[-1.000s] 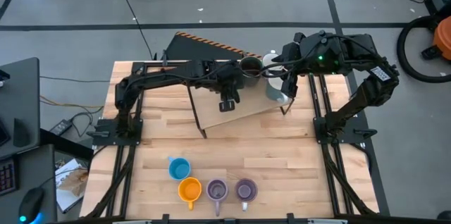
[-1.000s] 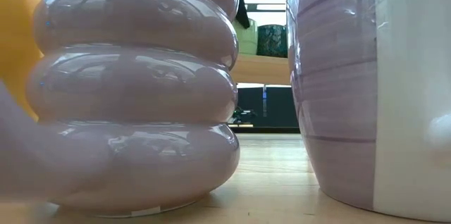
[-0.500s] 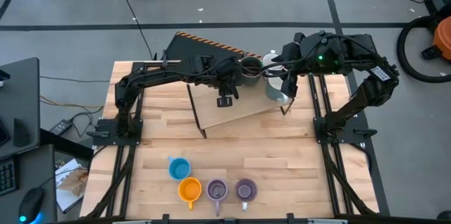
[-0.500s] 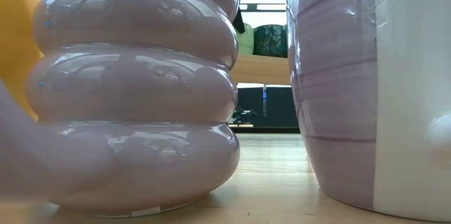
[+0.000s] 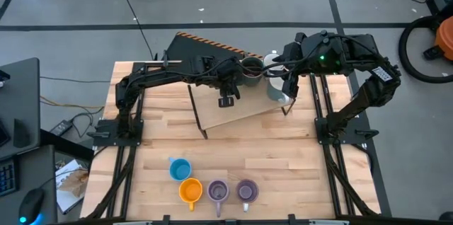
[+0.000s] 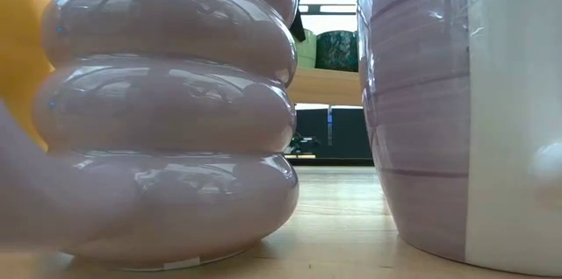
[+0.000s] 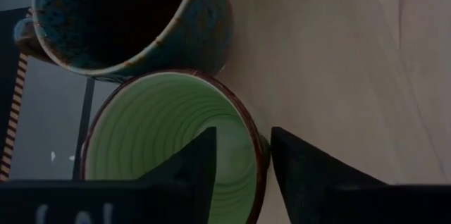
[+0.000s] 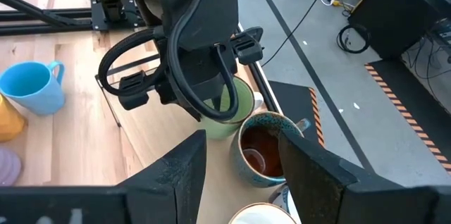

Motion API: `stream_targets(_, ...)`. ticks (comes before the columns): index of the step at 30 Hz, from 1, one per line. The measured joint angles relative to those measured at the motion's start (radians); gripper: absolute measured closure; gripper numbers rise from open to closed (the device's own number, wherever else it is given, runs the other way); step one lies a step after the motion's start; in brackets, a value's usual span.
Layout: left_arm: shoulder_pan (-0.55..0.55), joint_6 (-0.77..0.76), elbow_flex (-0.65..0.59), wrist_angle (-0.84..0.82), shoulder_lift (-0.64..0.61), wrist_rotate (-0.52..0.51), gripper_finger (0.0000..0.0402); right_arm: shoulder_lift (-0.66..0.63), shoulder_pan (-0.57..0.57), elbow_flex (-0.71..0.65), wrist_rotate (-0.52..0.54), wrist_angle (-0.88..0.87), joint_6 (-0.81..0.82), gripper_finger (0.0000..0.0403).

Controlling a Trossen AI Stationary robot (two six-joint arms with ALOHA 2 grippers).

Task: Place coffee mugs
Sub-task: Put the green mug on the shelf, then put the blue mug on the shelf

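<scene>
A green mug (image 7: 169, 146) stands on a raised wooden shelf (image 5: 233, 112) at the table's far side, beside a speckled blue-green mug (image 7: 120, 20). My left gripper (image 7: 243, 134) is open over the green mug. One finger is inside it and one outside its wall, and I cannot tell whether they touch it. My right gripper (image 8: 241, 139) hovers open above the speckled blue-green mug (image 8: 261, 150). White mugs (image 5: 272, 61) stand next to it. A blue mug (image 5: 180, 169), an orange mug (image 5: 190, 191) and two purple mugs (image 5: 217, 192) (image 5: 246, 191) stand in a row near the table's near edge.
The shelf rests on thin dark legs (image 5: 197, 115) above the tabletop (image 5: 283, 161). Both arms crowd its far right part. Bare wood lies between the shelf and the row of mugs. In the low view the purple mugs (image 6: 167, 112) (image 6: 465, 112) fill the picture.
My left gripper has moved a little toward the table's far edge, over the green mug, and then kept still. My right arm has not moved.
</scene>
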Motion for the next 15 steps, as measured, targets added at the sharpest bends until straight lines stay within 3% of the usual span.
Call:
stream_targets(8, 0.000, -0.003, 0.000, 0.000, 0.000, -0.002, 0.0206, 0.000, 0.000, 0.000, 0.000, 0.000, -0.004, 0.0218)
stream_targets(15, -0.002, -0.003, -0.001, 0.023, -0.059, 0.002, 0.0195, 0.000, 0.000, 0.000, 0.008, 0.000, -0.011, 0.0218)
